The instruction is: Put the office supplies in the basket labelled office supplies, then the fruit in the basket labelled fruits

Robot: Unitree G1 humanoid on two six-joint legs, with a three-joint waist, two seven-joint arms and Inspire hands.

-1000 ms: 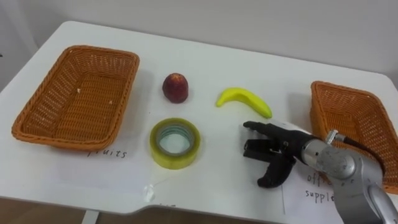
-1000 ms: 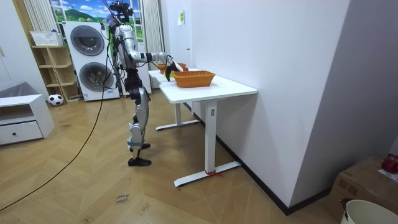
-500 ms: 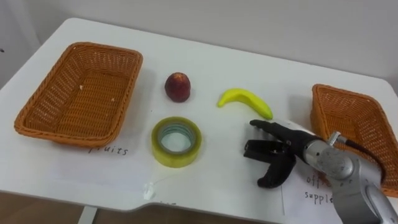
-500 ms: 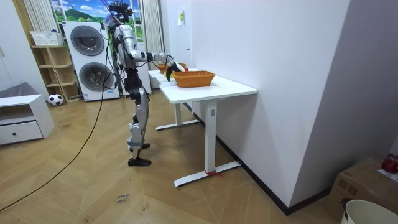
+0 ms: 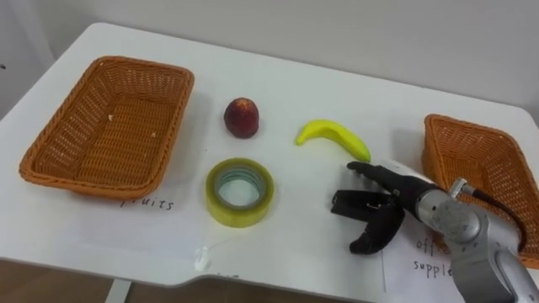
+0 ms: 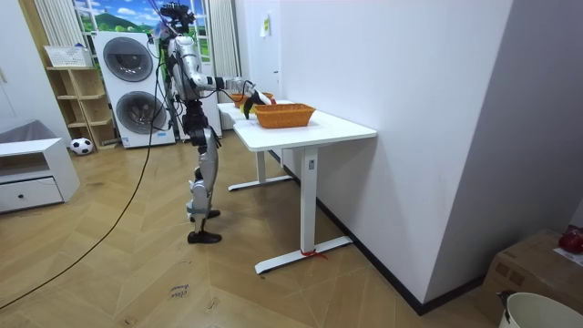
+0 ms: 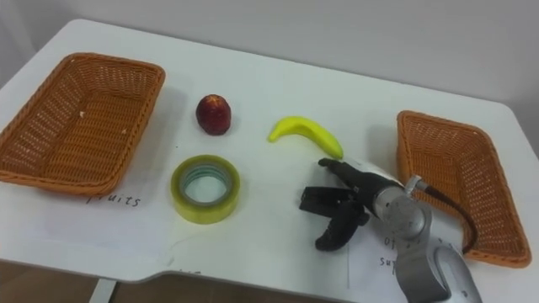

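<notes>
Left eye view: banana (image 5: 333, 137) lies left-to-right, arched away; right hand (image 5: 389, 204) beside it spread, empty.

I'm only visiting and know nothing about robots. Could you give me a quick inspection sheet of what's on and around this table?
Surface: white table, with a handwritten label by each basket.
Job's things: red fruit, banana and tape roll lie loose between the left basket and the right basket; both baskets are empty.
Clutter: small pale scrap near the front edge.
Hands: right hand open, holding nothing, just in front of the banana.
Cables: nothing seen on the table.
Surroundings: washing machines, and a ball on the floor.
</notes>
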